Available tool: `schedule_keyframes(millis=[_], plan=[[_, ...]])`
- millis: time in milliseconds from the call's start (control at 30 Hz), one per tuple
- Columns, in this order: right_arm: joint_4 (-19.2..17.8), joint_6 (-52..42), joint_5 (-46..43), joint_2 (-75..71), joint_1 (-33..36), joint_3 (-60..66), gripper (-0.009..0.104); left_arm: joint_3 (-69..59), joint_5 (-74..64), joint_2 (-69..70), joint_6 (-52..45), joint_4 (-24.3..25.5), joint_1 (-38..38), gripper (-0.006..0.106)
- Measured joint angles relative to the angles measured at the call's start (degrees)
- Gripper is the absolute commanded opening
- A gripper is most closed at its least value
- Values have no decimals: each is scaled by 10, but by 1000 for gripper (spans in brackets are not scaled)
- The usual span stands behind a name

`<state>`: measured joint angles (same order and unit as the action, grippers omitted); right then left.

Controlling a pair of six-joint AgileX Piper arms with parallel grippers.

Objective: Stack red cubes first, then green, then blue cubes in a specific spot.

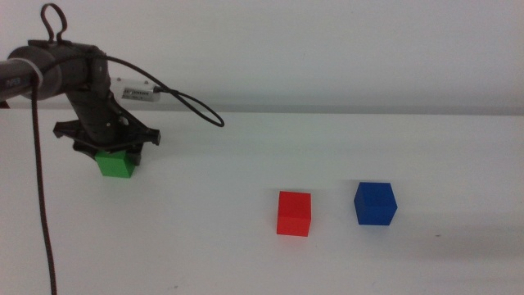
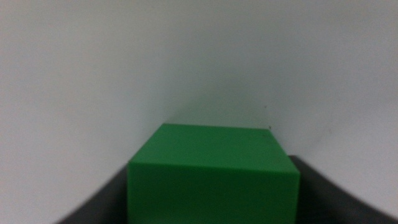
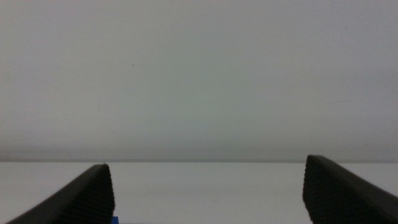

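The green cube point(image 1: 115, 165) sits at the far left of the table, low at table level. My left gripper point(image 1: 113, 152) is down over it with a jaw against each side, shut on it. In the left wrist view the green cube point(image 2: 213, 168) fills the gap between the dark jaws. The red cube point(image 1: 294, 213) lies near the middle of the table. The blue cube point(image 1: 375, 202) lies just to its right, apart from it. My right gripper point(image 3: 205, 196) is open and empty and is out of the middle view. A sliver of blue point(image 3: 115, 219) shows by one of its jaws.
The left arm's black cable point(image 1: 192, 105) loops over the table behind the gripper. Another cable point(image 1: 41, 205) hangs down the left side. The white table point(image 1: 205, 254) meets a pale wall at the back.
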<state>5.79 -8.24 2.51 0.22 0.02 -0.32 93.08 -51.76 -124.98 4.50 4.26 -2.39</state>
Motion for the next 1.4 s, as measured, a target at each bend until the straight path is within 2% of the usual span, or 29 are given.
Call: schedule_keyframes(millis=[233, 333, 400, 500, 600, 700, 900, 1200, 1400], plan=[[0, 0, 0, 0, 0, 0, 81, -1, -17, 6, 0, -9, 0, -2], [0, 0, 0, 0, 0, 0, 81, -3, -56, 42, 21, -9, -10, -2], [0, 0, 0, 0, 0, 0, 81, -3, -95, 81, 66, 14, -35, -2], [0, 0, 0, 0, 0, 0, 81, -3, -153, 133, 164, 58, -110, -2], [0, 0, 0, 0, 0, 0, 81, -3, -171, 166, 263, 80, -205, -2], [0, 0, 0, 0, 0, 0, 81, -3, -174, 173, 330, 68, -291, -2], [0, 0, 0, 0, 0, 0, 81, 47, -180, 138, 384, 49, -408, -2], [0, 0, 0, 0, 0, 0, 81, 144, -180, 50, 409, 14, -437, -2], [0, 0, 0, 0, 0, 0, 81, 153, -180, 26, 437, 25, -437, -2]])
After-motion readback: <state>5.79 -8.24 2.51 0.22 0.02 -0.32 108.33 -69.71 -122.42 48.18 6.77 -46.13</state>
